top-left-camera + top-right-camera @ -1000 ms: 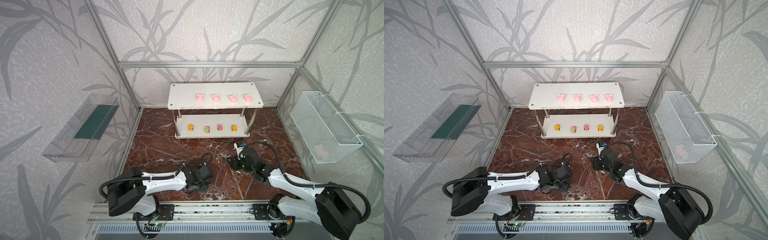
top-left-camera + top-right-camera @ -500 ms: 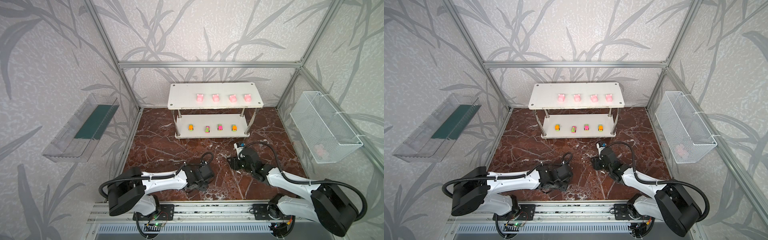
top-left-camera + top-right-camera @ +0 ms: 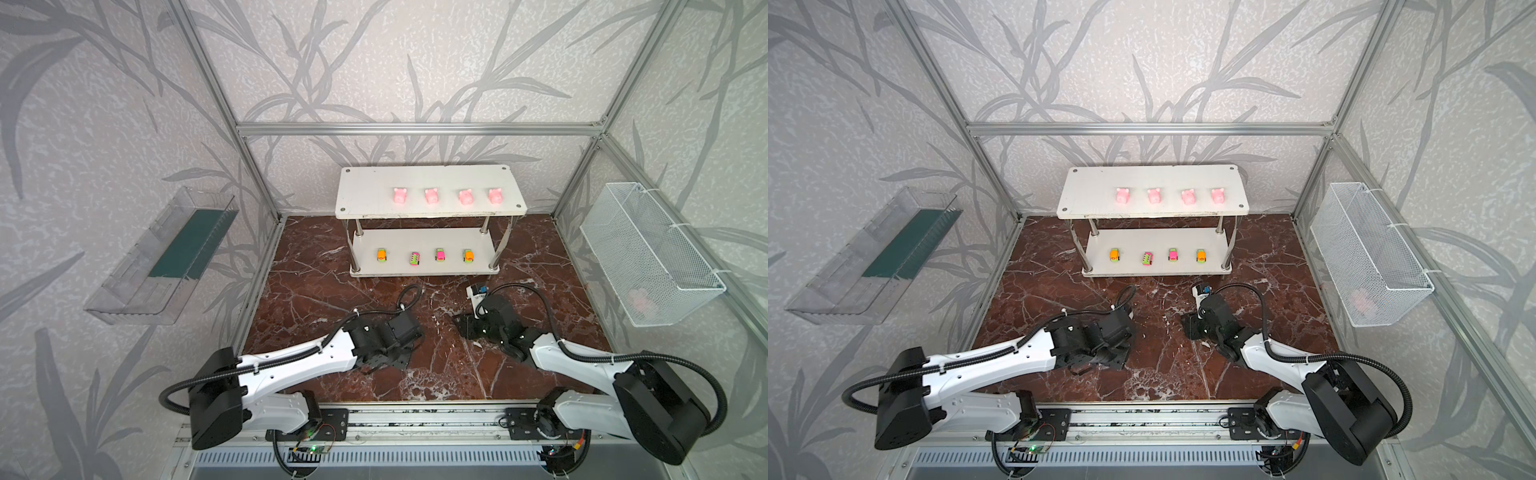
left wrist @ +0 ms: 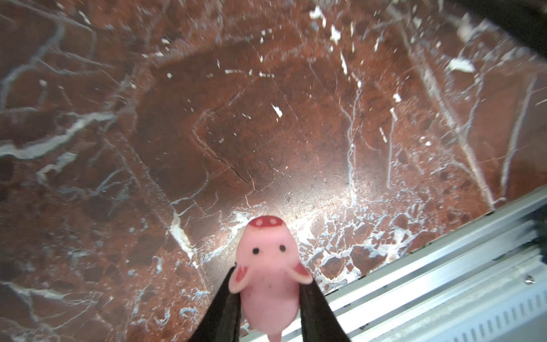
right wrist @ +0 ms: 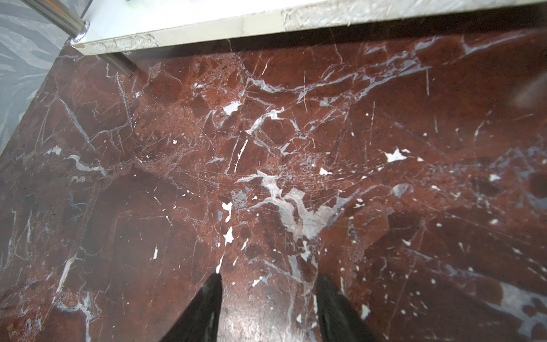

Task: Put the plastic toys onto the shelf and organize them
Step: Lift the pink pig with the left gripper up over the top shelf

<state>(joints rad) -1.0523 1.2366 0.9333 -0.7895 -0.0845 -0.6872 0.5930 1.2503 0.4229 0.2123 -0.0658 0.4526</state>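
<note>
One pig (image 4: 268, 266), clamped in the left end effector (image 4: 268, 279), shows only partly.

Four pink pigs (image 3: 432, 195) atop white shelf (image 3: 365, 187)

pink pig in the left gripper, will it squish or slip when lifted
Probably light: the pink pig sits small between the fingers of the left gripper. Its smooth rounded body may slip or twist in that side pinch. Looks rubbery, possibly squishy.

I see a pale-pink pig (image 4: 268, 275) with red snout and black dot eyes; the fingers (image 4: 222, 311) are black. My worktop (image 5: 266, 177) is red-brown marble, veined white. The shelf (image 3: 365, 187) is white, its toy cars (image 3: 440, 254) orange, hot pink and lime green.
</note>
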